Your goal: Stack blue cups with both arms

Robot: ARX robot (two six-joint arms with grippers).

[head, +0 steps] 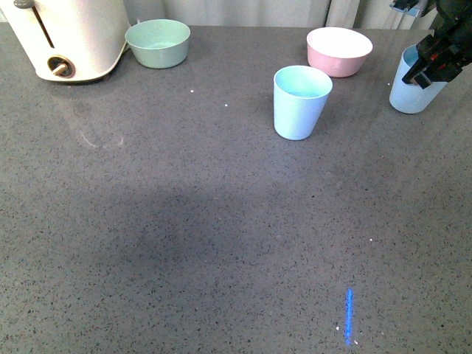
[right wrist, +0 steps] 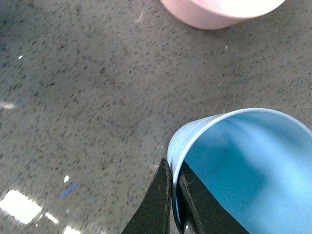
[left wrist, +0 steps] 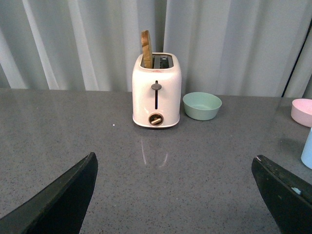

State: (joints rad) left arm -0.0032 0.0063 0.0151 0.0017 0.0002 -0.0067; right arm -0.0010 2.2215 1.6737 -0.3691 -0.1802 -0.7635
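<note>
right gripper (right wrist: 173, 165): clamped on the rim of the right cup (head: 410, 96), one finger inside, one outside
right cup: upright at the far right of the counter (head: 184, 221), near the pink bowl (head: 339, 50)
middle cup (head: 301, 103): upright, free, in front of the pink bowl
left gripper (left wrist: 174, 158): spread wide, empty, facing the toaster (left wrist: 156, 92)

Counter (head: 162, 236) of speckled grey stone look, smooth, half-glossy. Middle blue cup (head: 301, 103) and right blue cup (head: 408, 96) in matt plastic, fine ridges under the latter's rim. Toaster (left wrist: 156, 92) with smooth satin shell. Green bowl (head: 158, 43) and pink bowl (head: 339, 51) matt. Right gripper (right wrist: 172, 170) dull black.
</note>
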